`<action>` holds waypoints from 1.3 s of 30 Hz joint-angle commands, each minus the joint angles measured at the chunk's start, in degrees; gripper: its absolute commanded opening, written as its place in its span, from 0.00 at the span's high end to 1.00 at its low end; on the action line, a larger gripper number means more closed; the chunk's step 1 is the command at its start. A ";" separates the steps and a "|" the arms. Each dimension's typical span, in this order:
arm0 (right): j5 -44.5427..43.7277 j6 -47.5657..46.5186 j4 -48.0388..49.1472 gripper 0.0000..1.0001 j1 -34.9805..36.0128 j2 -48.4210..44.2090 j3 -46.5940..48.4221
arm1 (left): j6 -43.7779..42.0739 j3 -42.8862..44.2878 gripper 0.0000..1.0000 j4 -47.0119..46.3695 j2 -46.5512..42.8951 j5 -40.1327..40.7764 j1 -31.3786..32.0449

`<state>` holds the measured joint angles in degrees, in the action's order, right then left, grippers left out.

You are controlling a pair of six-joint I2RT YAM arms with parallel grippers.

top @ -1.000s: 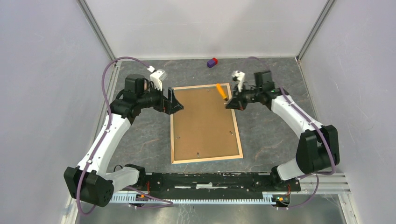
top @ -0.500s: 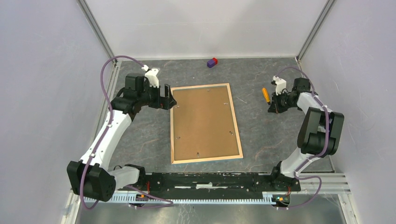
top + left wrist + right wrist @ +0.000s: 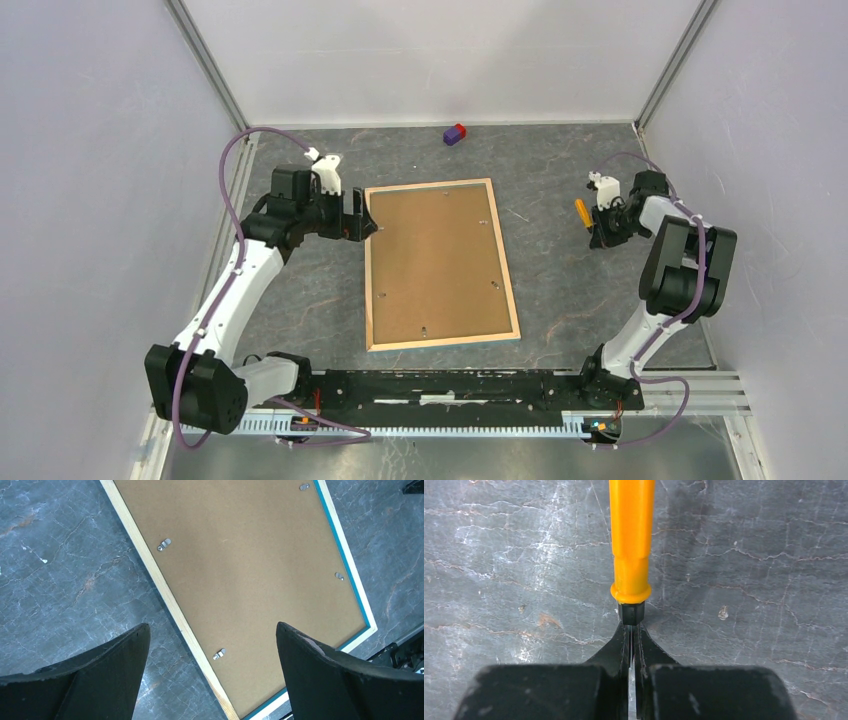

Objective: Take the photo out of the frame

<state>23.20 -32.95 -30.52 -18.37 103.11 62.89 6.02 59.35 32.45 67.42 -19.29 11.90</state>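
From above, the frame (image 3: 440, 262) lies back-up in the middle of the bench (image 3: 300, 290). The left gripper (image 3: 364, 223) is at its far-left corner and the right gripper (image 3: 598, 230) is near the right edge.
On the left wrist, the gripper is spread wide above the fibreboard back.
On the right wrist, the gripper is pinched on the dark shank of the orange-handled screwdriver (image 3: 631, 540).

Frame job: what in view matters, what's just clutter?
Job: frame, back up; its metal tabs; orange-handled tool, clamped in right gripper, probably for the tabs; left gripper, open above frame. No photo visible.
Lying about: purple and red block at the far edge.
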 commanded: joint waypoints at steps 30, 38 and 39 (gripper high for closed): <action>3.90 -0.75 -1.61 0.47 -0.17 -1.01 6.70 | -2.27 1.03 0.00 0.17 -0.63 -5.87 -0.33; 13.63 -1.27 -5.19 0.41 1.80 -11.88 7.35 | -18.98 3.88 0.00 9.91 1.92 -3.74 15.17; 14.56 -1.21 -4.98 0.39 2.05 -13.75 6.51 | -19.52 4.24 0.00 10.78 2.57 -3.53 17.08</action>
<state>30.79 -33.91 -34.72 -17.45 97.38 68.51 -4.14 60.51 38.17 68.23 -22.85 22.72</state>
